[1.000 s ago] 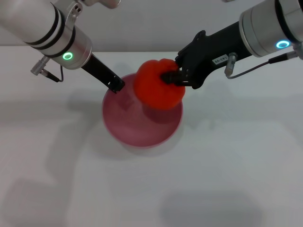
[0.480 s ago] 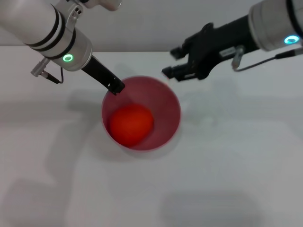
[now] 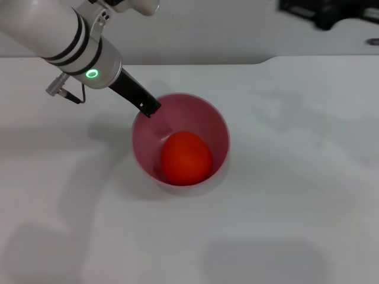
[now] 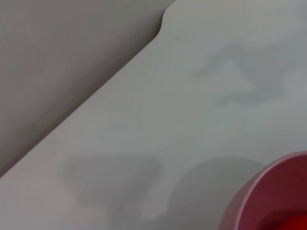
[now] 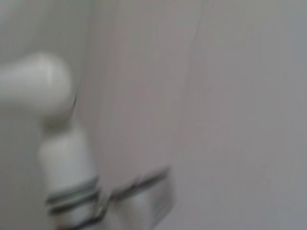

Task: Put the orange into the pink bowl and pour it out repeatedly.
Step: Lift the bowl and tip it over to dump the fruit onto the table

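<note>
The pink bowl is held upright above the white table, left of centre in the head view. The orange lies inside it, toward the near-right wall. My left gripper reaches down from the upper left and is shut on the bowl's far-left rim. The left wrist view shows mostly table and wall, with a curve of the pink bowl and a sliver of the orange. My right gripper is lifted high at the top right, far from the bowl and holding nothing that shows.
The white table spreads around the bowl on all sides. Its far edge has a step-shaped notch, with a grey wall behind. The right wrist view shows just a blurred white arm segment and wall.
My right gripper carried the orange over the bowl, let it drop in, then pulled away up and to the right. The orange has rolled from the left side toward the right inside the bowl.
</note>
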You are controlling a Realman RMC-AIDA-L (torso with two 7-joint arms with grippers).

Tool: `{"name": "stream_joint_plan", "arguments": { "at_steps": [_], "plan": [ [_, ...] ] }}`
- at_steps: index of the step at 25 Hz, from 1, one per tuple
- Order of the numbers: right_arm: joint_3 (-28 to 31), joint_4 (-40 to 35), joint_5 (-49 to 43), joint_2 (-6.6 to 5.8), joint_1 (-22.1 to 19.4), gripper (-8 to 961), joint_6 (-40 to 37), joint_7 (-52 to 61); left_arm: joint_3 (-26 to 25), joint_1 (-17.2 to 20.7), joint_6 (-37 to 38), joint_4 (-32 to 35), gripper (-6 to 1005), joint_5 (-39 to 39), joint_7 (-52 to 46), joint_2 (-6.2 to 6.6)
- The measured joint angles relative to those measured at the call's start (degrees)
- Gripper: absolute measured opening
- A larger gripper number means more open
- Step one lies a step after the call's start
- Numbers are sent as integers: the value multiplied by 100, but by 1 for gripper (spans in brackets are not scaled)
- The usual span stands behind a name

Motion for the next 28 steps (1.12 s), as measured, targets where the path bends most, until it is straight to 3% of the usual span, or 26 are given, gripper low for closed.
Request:
{"name": "stream_joint_plan", "arguments": {
  "at_steps": [7, 13, 18, 22, 25, 26, 28],
  "plan": [
    [174, 1497, 3334, 4, -868, 465, 51, -3254, 235, 18, -389, -23, 44, -139, -37, -6],
    [201, 3080, 6084, 8, -1033, 461, -186, -4944, 872, 241, -1487, 110, 43, -155, -312, -14],
    [245, 3838, 6748, -14, -943, 458, -518, -5440, 1593, 647, -2910, 361, 43, -145, -516, -1],
    [292, 4041, 6788, -23, -926, 455, -507, -5445, 2421, 1230, -4434, 684, 43, -30, -394, 26],
    [294, 4050, 6794, -23, -940, 453, -494, -5441, 2861, 1634, -5344, 860, 43, 82, -140, 26],
    [295, 4051, 6797, -20, -954, 452, -493, -5432, 2861, 1634, -5344, 860, 43, 82, -140, 26],
    [295, 4059, 6802, -13, -982, 450, -493, -5404, 3377, 2113, -6489, 991, 43, 181, 258, 22]
  ]
}}
